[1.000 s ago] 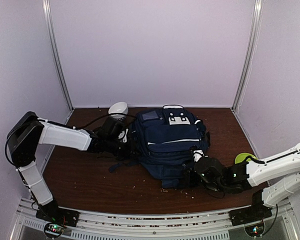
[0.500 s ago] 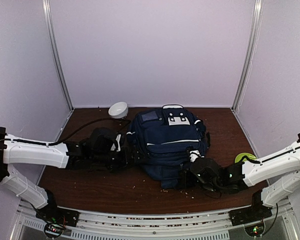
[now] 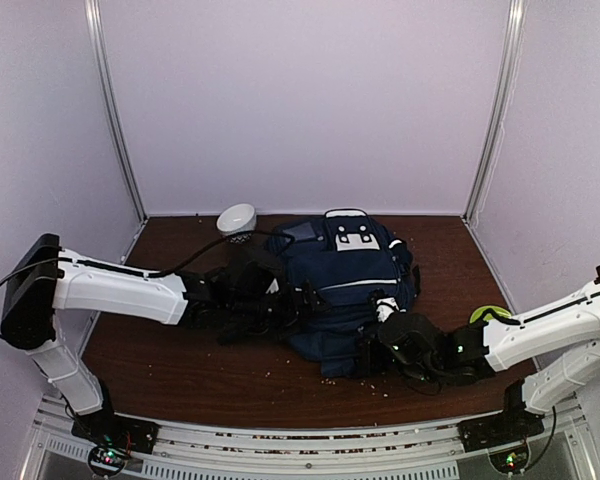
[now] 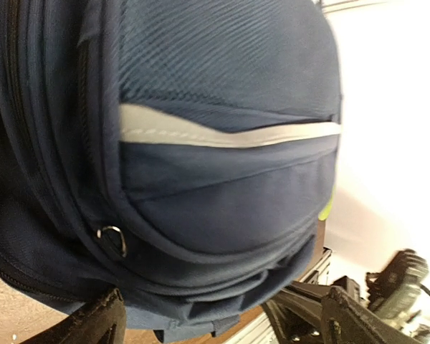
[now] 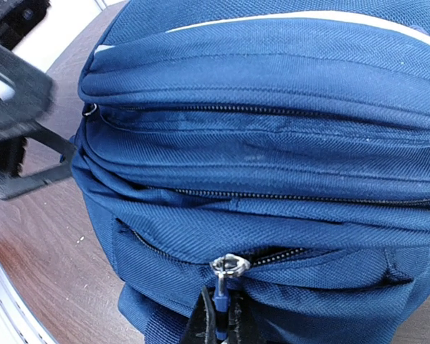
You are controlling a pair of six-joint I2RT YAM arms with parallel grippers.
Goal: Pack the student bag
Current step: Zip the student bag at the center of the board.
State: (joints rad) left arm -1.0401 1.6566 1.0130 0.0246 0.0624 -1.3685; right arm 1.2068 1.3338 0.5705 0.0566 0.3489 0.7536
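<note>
Right fingers (image 5: 201,326) pinch student bag's (image 5: 272,143) zipper pull (image 5: 229,266); left fingers (image 4: 93,322) gape alongside.

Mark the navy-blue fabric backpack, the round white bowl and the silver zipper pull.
navy-blue fabric backpack (image 3: 348,305): top view, front panel.
round white bowl (image 3: 237,217): top view, its white side.
silver zipper pull (image 5: 229,266): right wrist view, its ring.

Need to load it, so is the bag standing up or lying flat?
Lying flat: the bag rests on the table, front pocket facing up.
</note>
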